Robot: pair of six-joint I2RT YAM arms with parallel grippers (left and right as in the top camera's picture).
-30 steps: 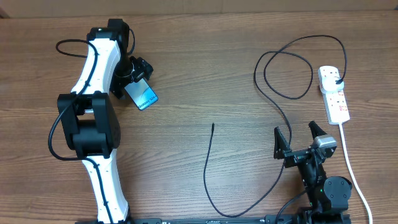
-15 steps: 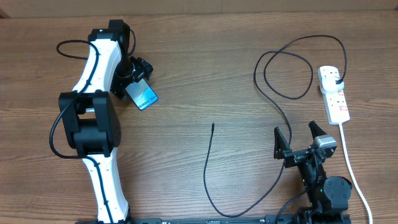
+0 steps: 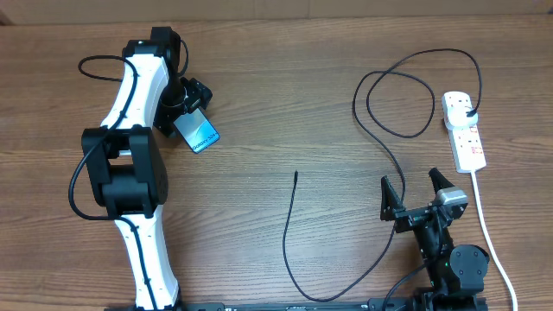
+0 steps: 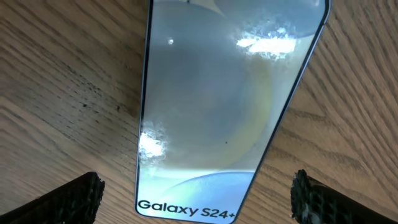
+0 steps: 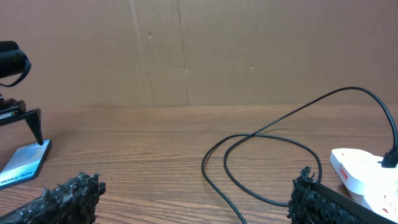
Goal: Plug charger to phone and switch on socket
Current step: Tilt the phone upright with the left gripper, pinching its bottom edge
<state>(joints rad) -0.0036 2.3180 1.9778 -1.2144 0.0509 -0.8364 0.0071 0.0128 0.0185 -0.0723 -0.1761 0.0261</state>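
Observation:
The phone [image 3: 199,134] lies flat on the wood table at the left, its light-blue screen up and reading "Galaxy S24+" [image 4: 211,106]. My left gripper [image 3: 192,117] hovers just over it, open, one finger on each side of its near end [image 4: 196,199], neither touching. The charger's connector tip [image 3: 295,174] lies loose at mid-table. Its thin black cable [image 3: 289,250] curves round and loops [image 5: 261,134] to a black plug [image 3: 467,111] seated in the white socket [image 3: 464,131] at the right. My right gripper [image 3: 413,192] stands open and empty [image 5: 193,199] left of the socket [image 5: 360,177].
The socket's thick white cord [image 3: 488,233] runs down the right side past my right arm toward the front edge. A brown cardboard wall [image 5: 186,50] closes the far side of the table. The left arm's black lead [image 3: 95,65] loops at the far left.

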